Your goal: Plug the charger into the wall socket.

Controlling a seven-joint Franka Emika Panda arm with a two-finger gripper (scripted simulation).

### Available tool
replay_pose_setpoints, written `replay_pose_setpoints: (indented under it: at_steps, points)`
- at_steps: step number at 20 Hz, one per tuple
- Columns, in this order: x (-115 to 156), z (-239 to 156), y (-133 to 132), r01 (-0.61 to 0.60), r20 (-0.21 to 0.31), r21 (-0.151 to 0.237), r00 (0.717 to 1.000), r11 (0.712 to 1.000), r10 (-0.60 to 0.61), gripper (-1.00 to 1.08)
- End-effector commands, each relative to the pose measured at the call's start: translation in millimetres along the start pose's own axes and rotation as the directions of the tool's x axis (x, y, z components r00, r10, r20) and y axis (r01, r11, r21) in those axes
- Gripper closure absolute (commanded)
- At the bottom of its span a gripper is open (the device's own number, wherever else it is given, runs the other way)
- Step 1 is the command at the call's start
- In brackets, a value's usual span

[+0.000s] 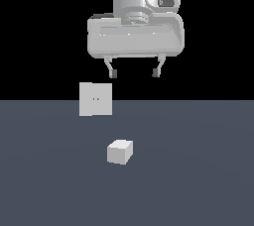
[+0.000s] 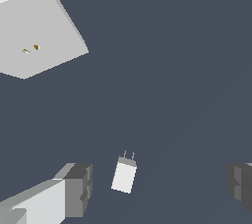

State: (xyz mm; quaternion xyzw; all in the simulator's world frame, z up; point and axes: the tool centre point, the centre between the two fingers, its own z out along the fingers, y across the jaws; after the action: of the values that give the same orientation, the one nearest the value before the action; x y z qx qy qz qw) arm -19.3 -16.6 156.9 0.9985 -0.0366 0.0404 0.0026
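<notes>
We see our tool (image 1: 134, 73) hanging high above the counter (image 1: 198, 180), its two fingers spread wide and holding nothing. That released stance makes sense to us as a setup for a grasp: the gap between the fingers is far broader than the charger (image 1: 120, 151), so the cube can pass between them on a straight descent.

The charger sits on the counter, well below the tool and slightly toward the exterior view's left of the tool's midline. In the wrist view the charger (image 2: 124, 176) lies between the two fingers (image 2: 78, 188), nearer one of them, and two thin prongs stick out of one end. Those prongs point to the right of the socket (image 2: 42, 36) in the wrist view, which we judge a less helpful lie, since some turning should be needed before insertion.

The socket (image 1: 95, 99) stands upright farther back on the counter, apart from the charger and toward the exterior view's left of it. Two small yellowish holes mark its centre, facing the charger's side of the scene.

We judge the task barely begun: the charger is untouched. Our next move calls for centring over the cube, then lowering around its flat sides. The risk we foresee is nudging the light cube askew, worsening the prong alignment.
</notes>
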Motion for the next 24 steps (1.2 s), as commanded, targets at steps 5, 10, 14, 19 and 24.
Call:
replay_pose_setpoints:
  at_steps: [5,10,14,19,24]
  points:
    - [-24,23,-5,-0.073,-0.048,-0.008,0.996,0.997,0.072,-0.92]
    - [-42,43,-10,-0.133,-0.088,-0.012,0.987,0.991,0.132,-0.92]
    - [-54,58,-14,-0.177,-0.117,-0.014,0.978,0.984,0.174,-0.92]
    - [-65,73,-18,-0.218,-0.145,-0.016,0.966,0.976,0.213,-0.92]
    - [-71,83,-21,-0.244,-0.162,-0.017,0.958,0.97,0.238,-0.92]
